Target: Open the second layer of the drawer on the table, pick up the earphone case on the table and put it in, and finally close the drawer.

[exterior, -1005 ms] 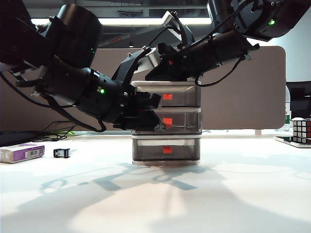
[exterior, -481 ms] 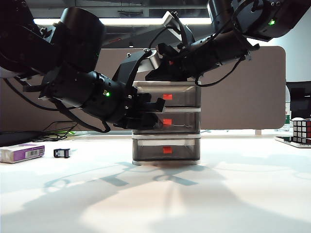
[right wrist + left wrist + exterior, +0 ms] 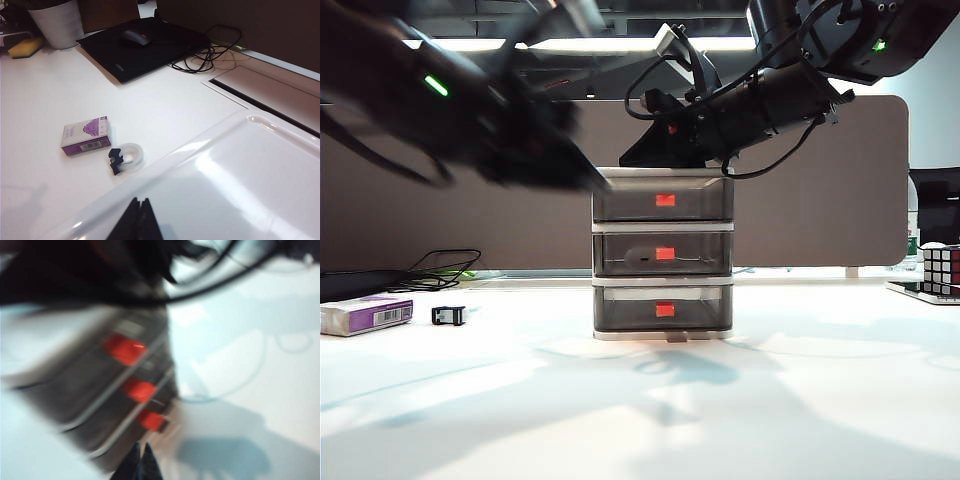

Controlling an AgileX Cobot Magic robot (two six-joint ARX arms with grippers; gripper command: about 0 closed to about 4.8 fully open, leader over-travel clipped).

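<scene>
The drawer [image 3: 662, 254], smoky grey plastic in a glossy white frame, stands mid-table with all three red-tabbed layers shut; no earphone case shows. The left gripper [image 3: 140, 466], closed and empty, blurs above-left; the right gripper [image 3: 135, 223], closed, rests on the unit's top. The purple box [image 3: 85, 136] carries a barcode, unreadable.

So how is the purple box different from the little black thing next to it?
The purple box is bigger than the black clip, and it is long and flat while the clip is short and chunky. The box is purple and white with a barcode; the clip is plain black. Both lie on the white table, left of the drawer.
</scene>
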